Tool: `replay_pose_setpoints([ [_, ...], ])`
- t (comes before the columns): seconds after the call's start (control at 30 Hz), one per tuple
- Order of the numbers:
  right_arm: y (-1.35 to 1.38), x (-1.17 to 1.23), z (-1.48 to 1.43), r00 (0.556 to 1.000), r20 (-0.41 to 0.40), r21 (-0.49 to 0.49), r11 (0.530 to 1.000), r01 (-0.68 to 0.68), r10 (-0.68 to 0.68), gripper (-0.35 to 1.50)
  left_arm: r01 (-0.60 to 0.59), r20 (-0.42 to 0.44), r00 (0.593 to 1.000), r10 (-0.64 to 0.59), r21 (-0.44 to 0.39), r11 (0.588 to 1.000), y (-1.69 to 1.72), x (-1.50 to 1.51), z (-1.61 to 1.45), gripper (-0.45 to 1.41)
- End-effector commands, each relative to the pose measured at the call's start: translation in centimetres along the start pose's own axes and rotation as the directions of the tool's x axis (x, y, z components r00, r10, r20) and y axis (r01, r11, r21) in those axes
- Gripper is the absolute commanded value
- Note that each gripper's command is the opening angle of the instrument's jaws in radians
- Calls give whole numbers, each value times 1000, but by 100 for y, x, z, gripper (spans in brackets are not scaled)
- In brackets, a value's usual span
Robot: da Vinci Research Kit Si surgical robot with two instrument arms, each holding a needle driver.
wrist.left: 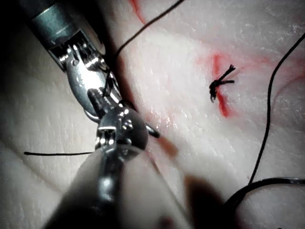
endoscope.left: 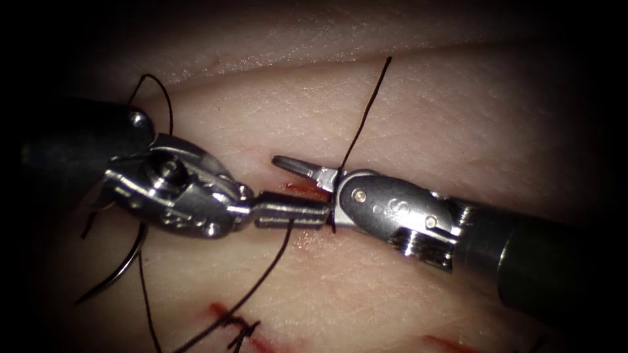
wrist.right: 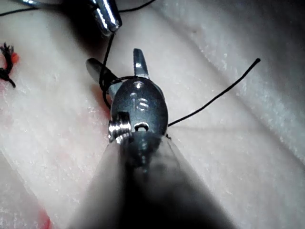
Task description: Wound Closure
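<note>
Steel and curved, one needle (endoscope.left: 114,274) lies free on the tissue (endoscope.left: 458,124) at the endoscope view's lower left, below the left tool's wrist; neither tool holds it and whether its tip is in the tissue cannot be told. One black thread (endoscope.left: 261,278) runs through the scene in several stretches: a loop arching over the left tool's shaft, a strand dropping from the left tool (endoscope.left: 291,212) toward one finished knot (endoscope.left: 239,327) low on the cut (endoscope.left: 307,191), and a straight free end (endoscope.left: 366,104) rising from the right tool's jaws toward the top. Left tool's jaws are pressed together on the thread, pointing right. Right tool (endoscope.left: 297,175) comes in from the right with its jaws parted in a narrow V; the thread is wound around them at their base, and in the right wrist view the same loop circles the spread jaws (wrist.right: 119,71). The two tool tips nearly meet over the cut, where red fluid (endoscope.left: 304,189) marks the pale, wrinkled tissue; more red smears sit around the knot (wrist.left: 220,85).
</note>
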Motion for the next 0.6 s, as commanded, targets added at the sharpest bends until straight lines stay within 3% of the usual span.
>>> replay_pose_setpoints([
  [0.03, -2, -4, 11, 1000, -3, 21, 1000, 11, -11, 57, -1, -5, 1000, 1, 4, 1000, -7, -9, 7, -45],
  [0.37, -14, -7, 12, 998, -63, 143, 990, 16, -7, 51, 11, -56, 998, -12, -16, 1000, -27, -38, 15, -45],
  [0.6, -15, -7, 2, 988, -156, 185, 983, 14, 16, 51, 54, -74, 996, -56, -33, 998, -14, -72, 30, -45],
])
